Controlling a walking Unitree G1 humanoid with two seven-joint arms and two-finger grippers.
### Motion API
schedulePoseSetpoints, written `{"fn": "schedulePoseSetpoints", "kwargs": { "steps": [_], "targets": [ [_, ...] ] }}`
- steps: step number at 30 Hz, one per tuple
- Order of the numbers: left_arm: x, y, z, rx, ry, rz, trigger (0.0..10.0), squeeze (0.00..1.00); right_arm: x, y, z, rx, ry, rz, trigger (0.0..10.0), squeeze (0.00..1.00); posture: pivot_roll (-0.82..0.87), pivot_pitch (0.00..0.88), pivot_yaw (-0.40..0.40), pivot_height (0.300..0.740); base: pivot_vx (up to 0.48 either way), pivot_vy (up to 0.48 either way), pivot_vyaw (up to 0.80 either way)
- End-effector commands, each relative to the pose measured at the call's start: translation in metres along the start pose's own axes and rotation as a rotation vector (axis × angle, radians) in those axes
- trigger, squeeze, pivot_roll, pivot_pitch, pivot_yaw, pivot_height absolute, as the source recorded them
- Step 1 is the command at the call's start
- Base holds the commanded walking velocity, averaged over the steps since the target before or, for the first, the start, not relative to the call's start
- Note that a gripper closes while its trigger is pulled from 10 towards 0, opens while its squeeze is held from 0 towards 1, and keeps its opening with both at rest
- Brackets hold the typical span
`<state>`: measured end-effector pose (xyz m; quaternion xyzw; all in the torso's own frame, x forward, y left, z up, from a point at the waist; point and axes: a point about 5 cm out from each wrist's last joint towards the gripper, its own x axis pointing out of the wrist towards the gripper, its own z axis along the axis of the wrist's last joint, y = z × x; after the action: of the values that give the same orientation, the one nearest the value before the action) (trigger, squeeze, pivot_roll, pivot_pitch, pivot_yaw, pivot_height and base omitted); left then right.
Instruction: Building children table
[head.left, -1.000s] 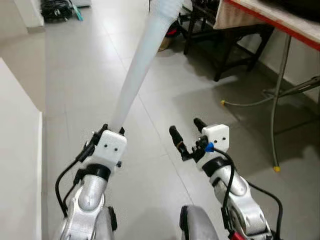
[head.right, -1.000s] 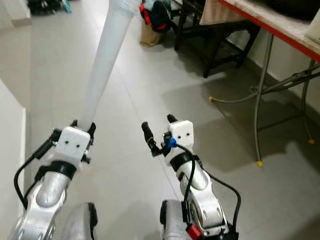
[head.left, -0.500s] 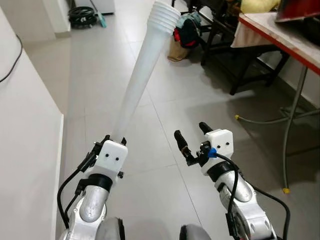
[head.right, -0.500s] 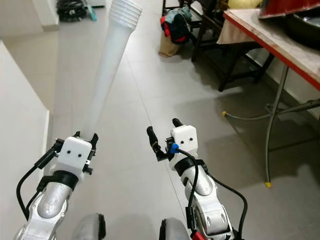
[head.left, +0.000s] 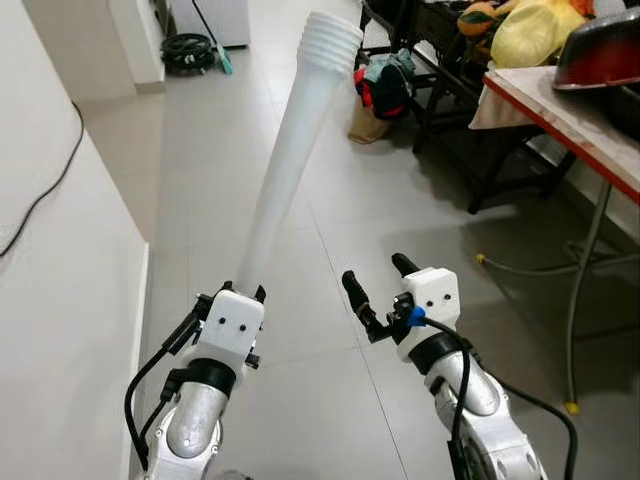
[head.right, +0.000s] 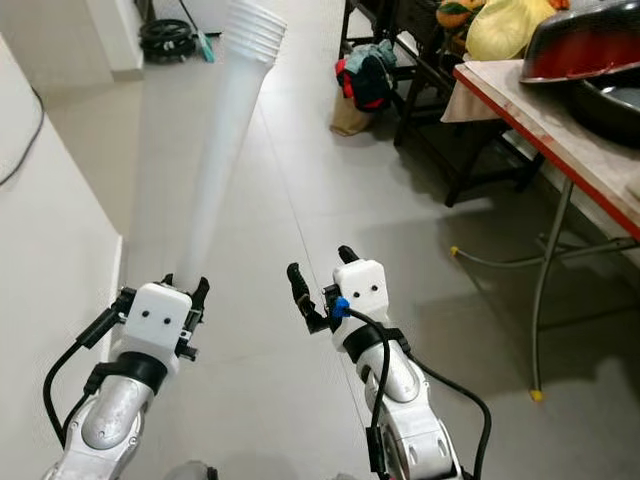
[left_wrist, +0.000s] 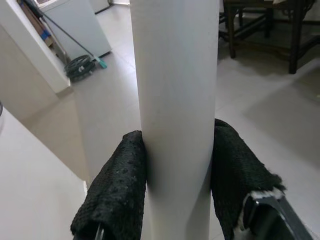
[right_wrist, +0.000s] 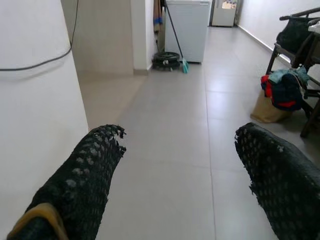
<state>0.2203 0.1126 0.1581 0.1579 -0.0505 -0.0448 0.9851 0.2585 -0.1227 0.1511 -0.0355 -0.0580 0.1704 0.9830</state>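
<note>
A long white plastic table leg tapers down from a ribbed wide end near the top of the eye views. My left gripper is shut on its narrow lower end, and the black fingers press both sides of the white tube. The leg leans forward and slightly right above the floor. To its right my right gripper is held at about the same height, open, with nothing between its fingers.
A white wall with a hanging cable runs close along my left. On the right stands a red-edged table with dark pans and metal legs. Dark chairs, a bag of clothes and a coiled hose lie ahead on the grey tiled floor.
The camera has tilted up and moved forward, so more of the wall, table and far room shows. Both grippers have moved and risen, with the leg still gripped.
</note>
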Motion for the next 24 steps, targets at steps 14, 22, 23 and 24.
{"fn": "schedulePoseSetpoints", "kwargs": {
  "steps": [14,22,23,24],
  "targets": [
    [-0.002,-0.007,-0.005,-0.016,0.024,-0.029,10.0,0.0,-0.005,0.002,-0.01,0.002,0.043,-0.022,10.0,0.0,0.09,0.052,-0.053,0.74,0.0,0.0,0.0],
    [-0.002,-0.011,-0.007,-0.024,0.033,-0.033,10.0,0.0,-0.004,0.003,-0.014,-0.001,0.066,-0.027,10.0,0.0,0.08,0.034,-0.049,0.74,0.0,0.0,-0.26],
    [-0.002,-0.011,-0.007,-0.024,0.033,-0.033,10.0,0.0,-0.004,0.003,-0.014,-0.001,0.066,-0.027,10.0,0.0,0.08,0.034,-0.049,0.74,0.0,0.0,-0.8],
    [-0.002,-0.012,-0.007,-0.026,0.034,-0.035,10.0,0.0,-0.004,0.003,-0.015,-0.001,0.073,-0.03,10.0,0.0,0.08,0.034,-0.049,0.74,0.0,0.0,-0.8]
  ]
}}
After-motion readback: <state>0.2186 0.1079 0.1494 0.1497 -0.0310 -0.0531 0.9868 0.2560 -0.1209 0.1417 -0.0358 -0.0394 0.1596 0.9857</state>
